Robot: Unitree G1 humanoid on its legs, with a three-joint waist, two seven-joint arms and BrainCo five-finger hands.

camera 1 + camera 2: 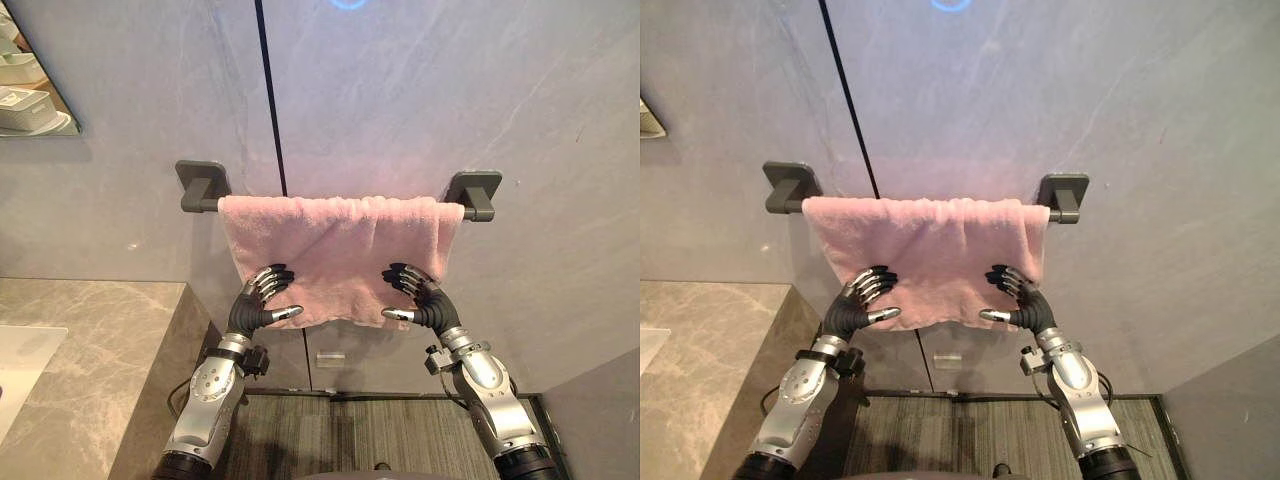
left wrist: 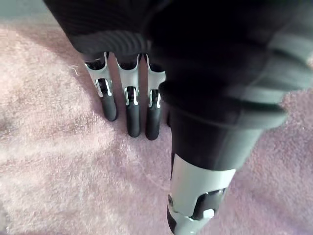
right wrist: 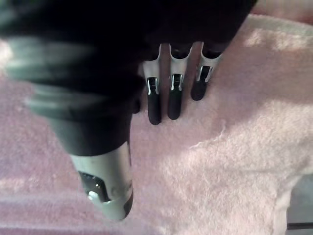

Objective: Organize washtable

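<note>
A pink towel [image 1: 340,250] hangs over a dark grey rail [image 1: 200,203] fixed to the grey wall. My left hand [image 1: 258,300] rests flat on the towel's lower left part, fingers straight, thumb pointing inward. My right hand [image 1: 420,298] lies against the lower right part in the same way. In the left wrist view the fingertips [image 2: 132,117] press on the pink towel [image 2: 54,161]. The right wrist view shows straight fingertips [image 3: 161,105] on the towel [image 3: 230,156], whose folded edge runs beside them.
A grey marble counter [image 1: 90,330] with a white basin [image 1: 20,370] lies at the lower left. A mirror corner [image 1: 30,90] reflecting white baskets sits at the upper left. A dark vertical seam [image 1: 270,100] runs down the wall. Striped flooring [image 1: 340,440] lies below.
</note>
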